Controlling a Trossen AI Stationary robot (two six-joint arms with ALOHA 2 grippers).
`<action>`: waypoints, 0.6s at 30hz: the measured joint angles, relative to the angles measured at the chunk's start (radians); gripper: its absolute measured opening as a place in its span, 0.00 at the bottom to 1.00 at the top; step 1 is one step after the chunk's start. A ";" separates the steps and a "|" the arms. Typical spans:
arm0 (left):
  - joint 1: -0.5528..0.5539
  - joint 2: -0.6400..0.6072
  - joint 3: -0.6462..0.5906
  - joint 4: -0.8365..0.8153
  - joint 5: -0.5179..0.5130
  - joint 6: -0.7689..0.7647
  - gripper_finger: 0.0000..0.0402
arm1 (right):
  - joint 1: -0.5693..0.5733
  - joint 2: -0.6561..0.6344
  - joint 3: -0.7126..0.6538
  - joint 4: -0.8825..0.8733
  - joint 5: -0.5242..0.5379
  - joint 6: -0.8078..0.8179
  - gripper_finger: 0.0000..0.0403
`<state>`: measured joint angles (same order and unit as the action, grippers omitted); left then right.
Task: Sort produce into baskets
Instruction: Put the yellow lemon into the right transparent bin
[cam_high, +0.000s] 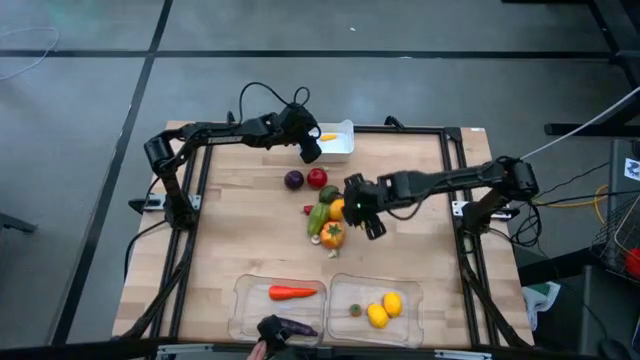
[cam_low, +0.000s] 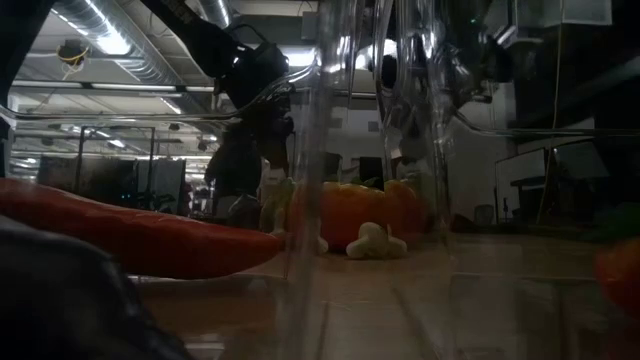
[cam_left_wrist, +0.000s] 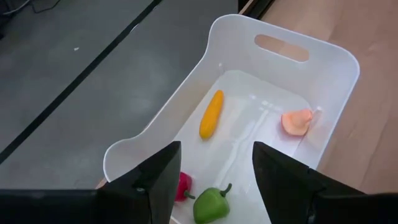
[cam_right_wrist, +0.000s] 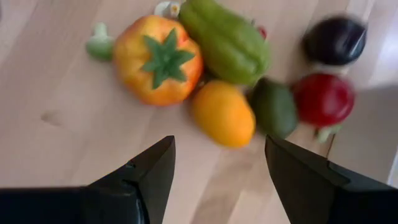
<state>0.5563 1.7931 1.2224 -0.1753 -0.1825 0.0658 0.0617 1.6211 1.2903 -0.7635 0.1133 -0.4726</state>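
1. Seen from above, your table (cam_high: 250, 230) is a pale wooden surface, with the left arm reaching in from 9 o'clock and the right arm from 3 o'clock.
2. Your left gripper (cam_high: 309, 148) hangs over the white bin (cam_high: 340, 146) at the table's 12 o'clock edge. Its fingers (cam_left_wrist: 163, 174) are spread apart and hold nothing.
3. Inside that bin lie a yellow elongated piece (cam_left_wrist: 211, 114), a pale orange piece (cam_left_wrist: 296, 122), a green pepper (cam_left_wrist: 210, 204) and a small red piece (cam_left_wrist: 183, 186).
4. Your right gripper (cam_high: 362, 212) sits near the table's centre, just at 3 o'clock of the loose pile. Its fingers (cam_right_wrist: 152, 168) are wide apart and empty.
5. The pile holds a large orange pepper (cam_right_wrist: 157, 58), a long green pepper (cam_right_wrist: 227, 39), a small orange fruit (cam_right_wrist: 222, 114), a dark green piece (cam_right_wrist: 273, 108), a red apple (cam_right_wrist: 323, 98) and a purple eggplant (cam_right_wrist: 336, 38).
6. At the 6 o'clock edge sit two clear trays. The left tray (cam_high: 243, 300) holds an orange carrot (cam_high: 292, 293); the right tray (cam_high: 410, 320) holds two yellow lemons (cam_high: 384, 309) and a small greenish piece (cam_high: 355, 310).
7. A dark object (cam_high: 285, 328) lies at the left tray's 6 o'clock rim; you cannot tell what it is.
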 joint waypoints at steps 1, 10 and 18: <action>0.000 0.000 0.000 0.000 0.000 0.000 0.49 | -0.013 0.000 0.000 0.017 -0.019 -0.036 0.61; 0.000 0.000 0.000 0.000 0.000 0.000 0.49 | -0.107 0.021 0.000 0.106 -0.140 -0.213 0.61; 0.000 0.000 0.000 -0.002 0.000 -0.016 0.49 | -0.123 0.136 0.000 0.126 -0.161 -0.298 0.61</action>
<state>0.5562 1.7927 1.2224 -0.1770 -0.1825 0.0498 -0.0612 1.7569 1.2907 -0.6373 -0.0477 -0.7703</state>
